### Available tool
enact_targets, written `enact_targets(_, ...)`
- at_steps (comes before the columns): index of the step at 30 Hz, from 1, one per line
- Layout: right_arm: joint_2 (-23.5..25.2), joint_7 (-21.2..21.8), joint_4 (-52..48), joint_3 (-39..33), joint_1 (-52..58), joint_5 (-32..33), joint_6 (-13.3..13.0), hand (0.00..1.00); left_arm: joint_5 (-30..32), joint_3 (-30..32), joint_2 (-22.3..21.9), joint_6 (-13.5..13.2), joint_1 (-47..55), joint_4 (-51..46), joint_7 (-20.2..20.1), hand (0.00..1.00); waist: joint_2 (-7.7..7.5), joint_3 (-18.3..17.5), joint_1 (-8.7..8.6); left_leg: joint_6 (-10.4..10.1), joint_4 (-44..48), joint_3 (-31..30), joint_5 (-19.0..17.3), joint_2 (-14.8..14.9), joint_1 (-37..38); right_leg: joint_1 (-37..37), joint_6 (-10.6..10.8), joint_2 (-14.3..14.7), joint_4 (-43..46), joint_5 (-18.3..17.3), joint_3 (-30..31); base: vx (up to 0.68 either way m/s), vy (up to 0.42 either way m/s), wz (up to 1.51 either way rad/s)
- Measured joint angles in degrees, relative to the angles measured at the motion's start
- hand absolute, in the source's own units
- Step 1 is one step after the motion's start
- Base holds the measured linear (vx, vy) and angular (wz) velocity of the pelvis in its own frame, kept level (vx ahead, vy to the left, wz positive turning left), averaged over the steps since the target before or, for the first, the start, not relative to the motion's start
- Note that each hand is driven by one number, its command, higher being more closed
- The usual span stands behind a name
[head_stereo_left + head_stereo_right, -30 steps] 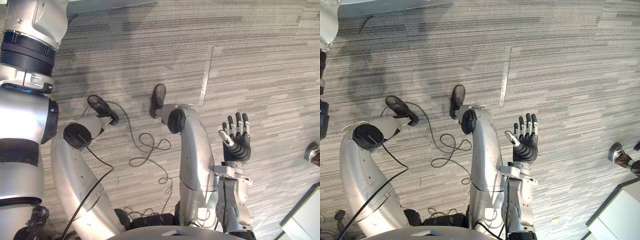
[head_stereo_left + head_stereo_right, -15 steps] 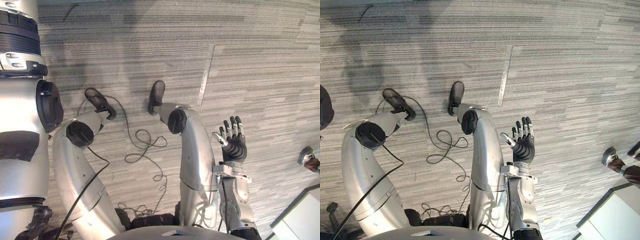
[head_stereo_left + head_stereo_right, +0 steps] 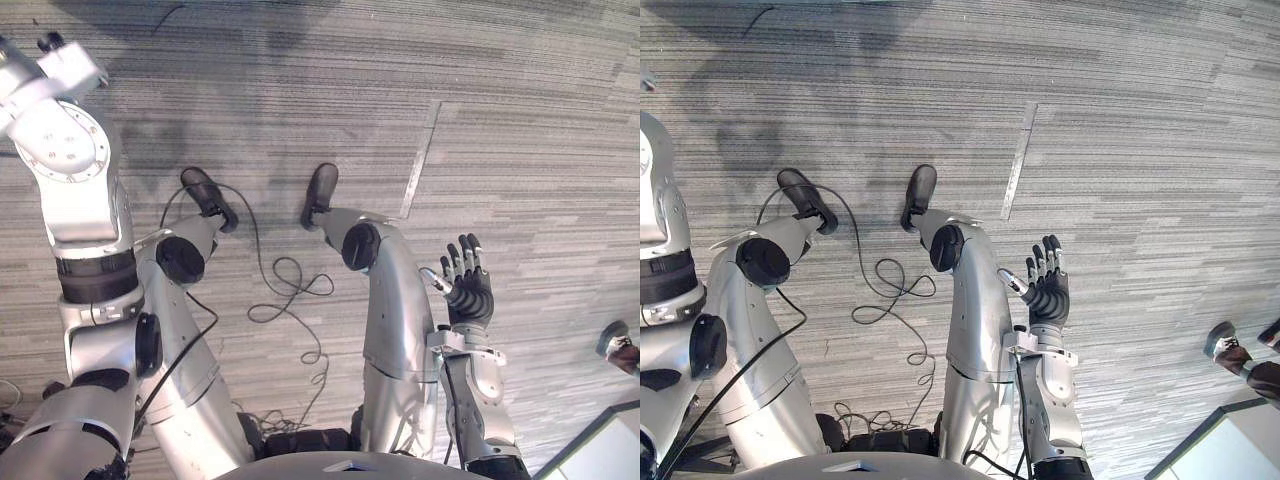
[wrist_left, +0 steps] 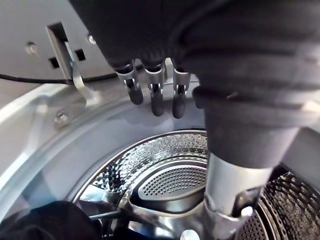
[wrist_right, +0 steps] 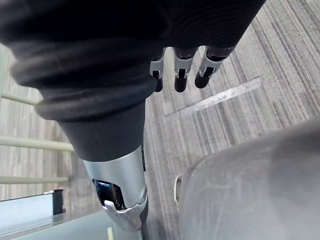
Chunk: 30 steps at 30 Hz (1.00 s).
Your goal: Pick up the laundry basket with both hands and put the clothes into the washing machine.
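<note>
My left hand (image 4: 153, 93) hangs at the mouth of the washing machine, fingers straight and holding nothing, thumb (image 4: 228, 201) apart from them. Past it lies the shiny perforated drum (image 4: 170, 167) inside the grey door rim (image 4: 45, 137). A dark piece of clothing (image 4: 45, 222) lies at the drum's lower edge. My left arm (image 3: 75, 190) reaches up and forward at the left of the eye views. My right hand (image 3: 468, 292) is held low beside me over the carpet, open with fingers straight, palm bare.
Grey striped carpet (image 3: 300, 90) spreads below me, with a thin metal strip (image 3: 420, 165) set into it. A person's shoe (image 3: 620, 345) shows at the right edge. A white box corner (image 3: 1230, 450) sits at the lower right. A latch bracket (image 4: 75, 75) sticks out above the door rim.
The camera has shifted. My left arm has drawn back toward my body. My right hand has stayed open, sinking slightly.
</note>
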Motion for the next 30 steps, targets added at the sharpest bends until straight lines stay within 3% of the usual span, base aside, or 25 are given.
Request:
enact_targets(3,0.0,-0.5,-0.2,-0.4,0.0,-0.9,-0.1,0.00,6.2,2.5,-6.2,0.7,12.1,-6.1,0.2,0.00,0.70,-0.1,0.42,-0.2,0.2,-0.4,-0.1,-0.2,0.5,0.5,-0.2,0.0,0.4,-0.5,0.0,-0.05,-0.001,0.07)
enact_targets(5,0.0,-0.7,-0.1,-1.3,0.0,-2.2,-0.1,0.00,8.5,1.5,-10.9,0.7,19.1,-8.2,0.0,0.00,0.90,-0.2,1.68,-0.5,0.1,-0.4,0.0,-0.5,1.3,0.9,-0.2,-0.3,1.3,-1.4,0.3,-0.04,-0.022,0.18)
enact_targets(9,0.0,-1.7,1.0,-1.7,-3.4,-4.5,0.4,0.00,8.4,-6.3,-17.0,0.0,29.8,-8.1,-3.4,0.00,0.94,-0.3,4.50,-1.3,0.1,-0.6,0.1,-0.7,5.0,3.9,-0.9,-0.4,2.8,-3.3,0.4,-0.04,-0.059,0.16)
enact_targets(11,0.1,-2.9,3.3,0.2,-5.7,-7.1,1.5,0.00,7.2,-13.8,-20.2,-2.0,33.7,-3.3,-7.5,0.00,2.97,-2.0,5.84,-1.8,0.1,-1.2,-0.1,-0.9,8.9,8.0,-0.7,-0.4,3.0,-3.9,0.1,-0.04,-0.067,0.11)
enact_targets(14,0.9,-3.2,6.1,2.5,-6.5,-8.9,3.2,0.00,3.2,-19.6,-21.6,-4.7,37.6,1.5,-13.2,0.00,5.50,-5.3,6.01,-2.1,-0.9,-1.1,-0.4,-1.8,14.3,13.3,-0.5,-0.9,2.7,-4.9,0.2,-0.02,-0.047,0.15)
enact_targets(16,2.5,-3.7,9.1,3.0,-6.4,-8.8,4.1,0.00,-2.1,-21.3,-21.3,-6.5,39.3,4.7,-17.3,0.00,6.13,-5.7,6.05,-2.7,-3.2,-0.4,-0.3,-2.8,20.8,19.2,-0.3,-1.2,1.2,-5.4,0.2,-0.02,-0.077,0.22)
enact_targets(19,4.3,-4.6,12.7,2.8,-5.5,-8.3,5.4,0.00,-10.4,-23.9,-21.1,-7.6,43.4,10.0,-23.7,0.00,6.41,-6.7,5.90,-3.6,-10.9,-0.7,0.9,-5.6,34.2,33.6,0.4,-2.1,-4.9,-5.6,-2.2,0.01,-0.084,0.45)
enact_targets(22,4.6,-5.1,15.2,2.5,-1.4,-8.3,5.6,0.00,-18.9,-26.7,-21.0,-7.7,48.7,15.8,-29.7,0.00,5.60,-12.3,5.79,-4.8,-29.4,0.4,5.4,-10.2,49.7,50.2,3.6,-3.5,-19.0,-3.2,-8.2,0.12,-0.094,1.14)
enact_targets(23,4.6,-4.9,16.0,2.7,1.1,-8.4,5.6,0.00,-21.7,-27.0,-20.7,-7.7,51.2,17.0,-31.6,0.00,4.23,-16.2,5.94,-5.4,-40.4,2.2,8.8,-12.3,56.4,56.1,4.1,-3.7,-26.3,-1.1,-11.0,0.21,-0.136,1.09)
enact_targets(25,4.5,-4.1,16.1,2.5,5.0,-8.5,5.5,0.00,-24.6,-27.0,-20.8,-7.6,55.2,18.6,-33.7,0.00,3.25,-21.7,6.33,-6.4,-54.2,2.1,15.8,-15.1,65.6,63.5,4.3,-3.8,-34.6,1.2,-14.8,0.27,-0.123,1.01)
enact_targets(27,4.5,-3.2,19.5,1.4,4.9,-8.9,5.6,0.00,-26.3,-27.0,-20.6,-7.1,56.0,21.9,-34.6,0.00,2.84,-25.3,5.87,-6.4,-57.2,-0.1,17.4,-15.7,69.5,66.0,3.9,-3.7,-38.6,2.8,-16.6,0.20,-0.028,0.49)
enact_targets(28,4.5,-2.6,22.5,0.6,4.2,-8.9,5.8,0.00,-26.9,-27.1,-20.7,-6.4,55.7,23.9,-35.3,0.00,3.94,-26.9,5.76,-6.6,-57.0,-1.1,17.3,-15.7,71.8,67.2,4.1,-3.2,-41.0,4.2,-16.9,0.17,0.027,0.15)
enact_targets(29,4.5,-2.4,23.8,0.3,4.0,-8.9,6.0,0.00,-26.9,-27.2,-20.9,-6.4,55.7,24.8,-35.9,0.00,4.11,-27.0,5.73,-7.0,-57.2,-1.5,17.0,-15.6,73.4,67.7,3.7,-2.8,-41.9,5.1,-16.9,0.17,0.077,0.01)
enact_targets(30,4.7,-1.8,26.5,0.1,3.3,-8.9,6.5,0.00,-26.9,-27.2,-21.0,-6.3,55.3,26.9,-36.4,0.00,5.81,-27.7,5.19,-7.7,-59.8,-2.4,16.9,-15.6,75.6,68.9,3.3,-1.8,-44.1,7.0,-17.1,0.12,0.092,-0.09)
